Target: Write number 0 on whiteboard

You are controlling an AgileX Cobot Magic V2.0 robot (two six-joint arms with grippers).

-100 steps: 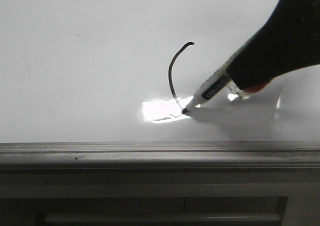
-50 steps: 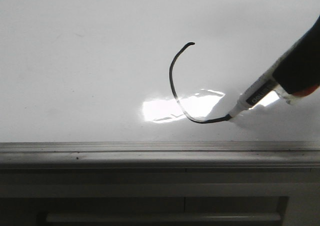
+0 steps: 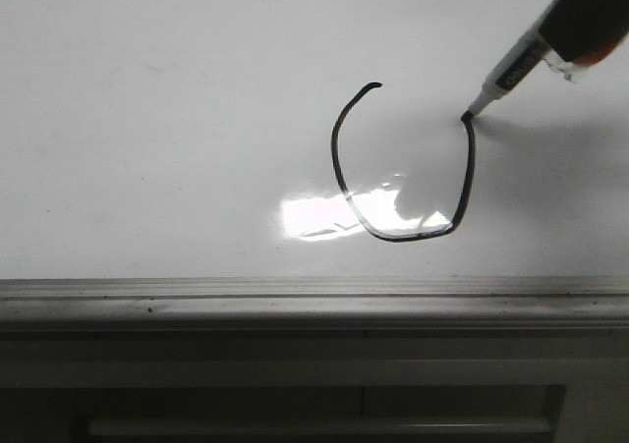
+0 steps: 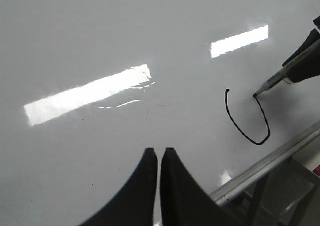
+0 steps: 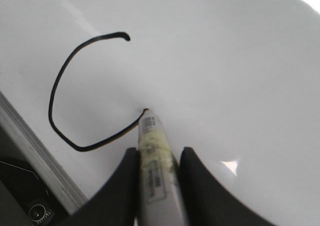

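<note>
- While the stroke is open at its far side, the number 0 reads as a U-shaped curve on the whiteboard: the start nub sits at the far left of the loop, the line runs down the left flank, along the near side close to the grey edge rail, then up the right flank.
- The right gripper is clamped on the marker, one finger on each side of the barrel, and the black tip touches the board at the top of the right flank.
- The left gripper hangs over bare board well to the left of the figure, its fingers nearly pressed together with nothing between them (idle, as far as I can judge).
- The step in hand is closing the oval, and roughly a quarter of the outline looks to be left.
- To do it well, the tip should stay in contact with steady, light pressure, curving away from the rail and leftward towards the nub.
- Aim to meet the nub itself, not pass inside or outside it, or the figure will read as a spiral or a 6.
- The right flank is rather straight, so a rounded turn now would keep the shape from looking angular.
- Lift only once the lines join.
</note>
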